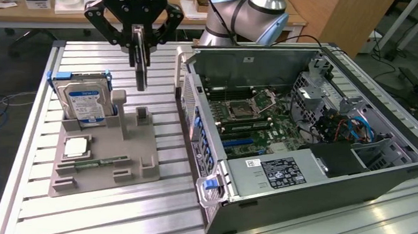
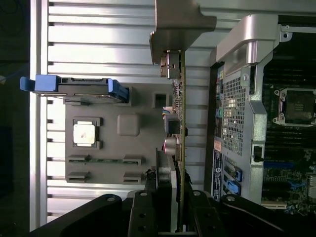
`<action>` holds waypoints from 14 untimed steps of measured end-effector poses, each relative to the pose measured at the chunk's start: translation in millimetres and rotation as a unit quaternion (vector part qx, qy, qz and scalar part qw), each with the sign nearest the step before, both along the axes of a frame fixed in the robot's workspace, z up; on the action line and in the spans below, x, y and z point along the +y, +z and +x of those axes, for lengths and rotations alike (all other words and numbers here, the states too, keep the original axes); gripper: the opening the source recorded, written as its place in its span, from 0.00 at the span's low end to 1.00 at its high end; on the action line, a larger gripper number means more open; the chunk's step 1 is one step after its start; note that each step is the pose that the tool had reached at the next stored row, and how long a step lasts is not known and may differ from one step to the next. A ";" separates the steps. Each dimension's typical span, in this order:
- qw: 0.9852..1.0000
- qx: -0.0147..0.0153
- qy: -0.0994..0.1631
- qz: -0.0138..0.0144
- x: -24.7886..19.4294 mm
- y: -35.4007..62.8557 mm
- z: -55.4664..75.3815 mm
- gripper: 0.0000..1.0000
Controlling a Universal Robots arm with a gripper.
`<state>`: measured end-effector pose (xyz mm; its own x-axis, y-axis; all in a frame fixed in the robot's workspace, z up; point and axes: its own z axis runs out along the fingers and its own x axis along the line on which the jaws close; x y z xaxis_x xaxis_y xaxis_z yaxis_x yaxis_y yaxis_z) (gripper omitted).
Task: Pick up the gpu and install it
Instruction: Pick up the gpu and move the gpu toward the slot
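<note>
The gpu (image 1: 140, 65) hangs edge-on in the air as a dark, blade-like card, above the grey parts holder (image 1: 103, 154) and to the exterior view's left of the open computer case (image 1: 302, 127). My gripper (image 1: 137, 35) is shut on its upper edge. In the wrist view the gpu (image 2: 178, 123) runs away from my gripper (image 2: 173, 197) as a thin green board with small components and a metal end bracket (image 2: 180, 29) at its far end. The motherboard (image 1: 255, 117) lies exposed inside the case.
A silver hard drive (image 1: 84, 105) in blue rails stands in the holder, with a CPU chip (image 1: 75, 146) and a narrow memory stick (image 1: 103, 162) lying in it. The slatted aluminium table (image 1: 118, 214) carries everything. Desks stand behind.
</note>
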<state>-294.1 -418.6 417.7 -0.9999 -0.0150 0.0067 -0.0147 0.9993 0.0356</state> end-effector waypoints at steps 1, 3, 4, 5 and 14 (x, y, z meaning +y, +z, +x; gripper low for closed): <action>1.000 0.000 0.000 0.000 0.0 0.0 0.7 0.28; 1.000 0.000 0.000 0.000 0.0 0.0 2.1 0.28; 1.000 0.000 0.000 0.000 0.0 0.0 2.8 0.28; 1.000 0.000 0.000 0.000 0.0 0.0 3.6 0.28; 1.000 0.000 0.000 0.000 0.0 0.0 10.6 0.28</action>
<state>-283.5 -418.6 417.7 -0.9999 -0.0149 0.0066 -0.0146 0.9993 0.0357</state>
